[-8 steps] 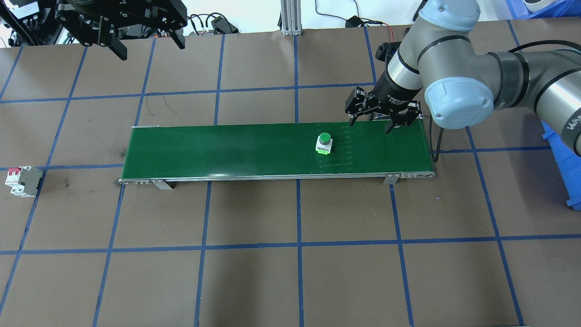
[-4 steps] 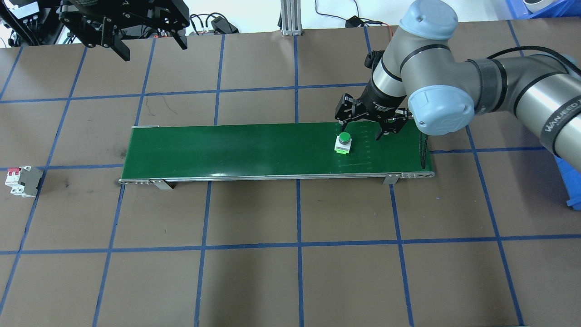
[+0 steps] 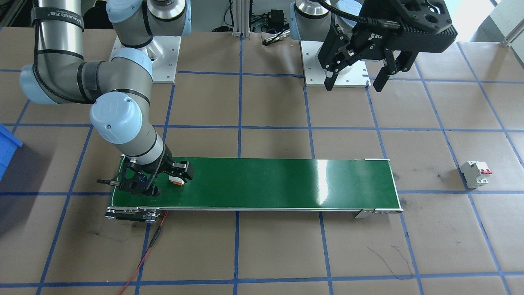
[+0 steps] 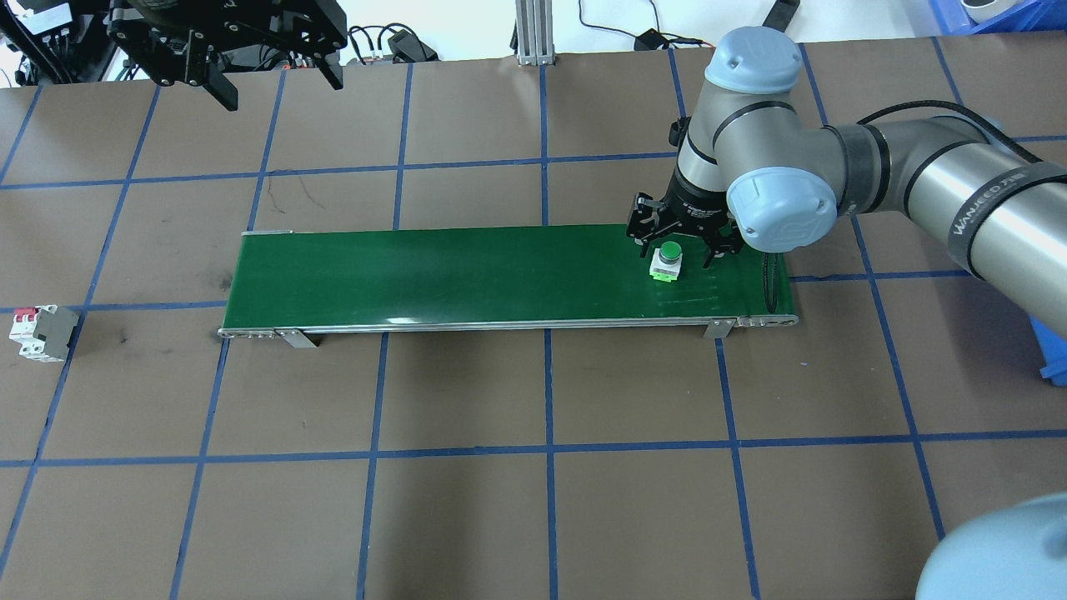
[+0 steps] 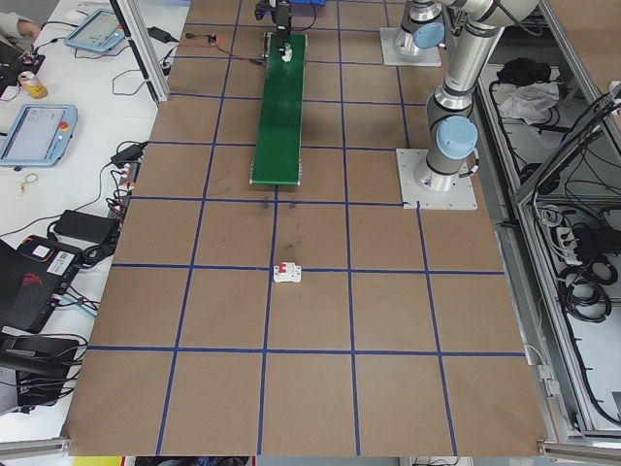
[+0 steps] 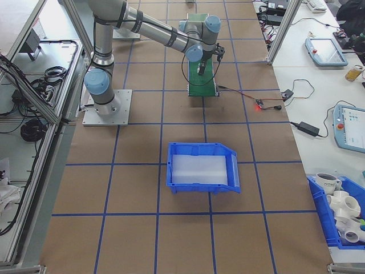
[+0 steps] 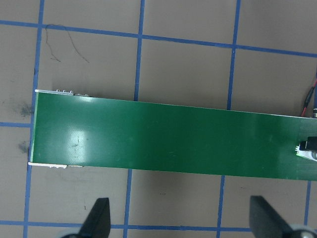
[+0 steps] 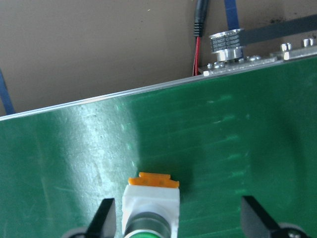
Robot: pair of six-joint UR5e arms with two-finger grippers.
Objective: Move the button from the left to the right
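Button [image 4: 667, 257]: green cap, white body, orange base; stands upright on the green conveyor belt [image 4: 433, 275], right of centre in the overhead view.
Right gripper [image 4: 682, 243]: low over the belt, fingers spread either side of the button, not closed on it.
Left gripper [image 4: 271, 79]: upper left of the overhead view, raised, fingers apart, holding nothing.
Circuit breaker [image 4: 37, 332]: on the table [image 4: 533, 500] at far left, well apart from the belt.

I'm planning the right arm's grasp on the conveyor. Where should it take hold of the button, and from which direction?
Grip the button across the flat sides of its white body, below the round green cap, coming straight down. It stands upright on the green belt, and the open right gripper already straddles it.
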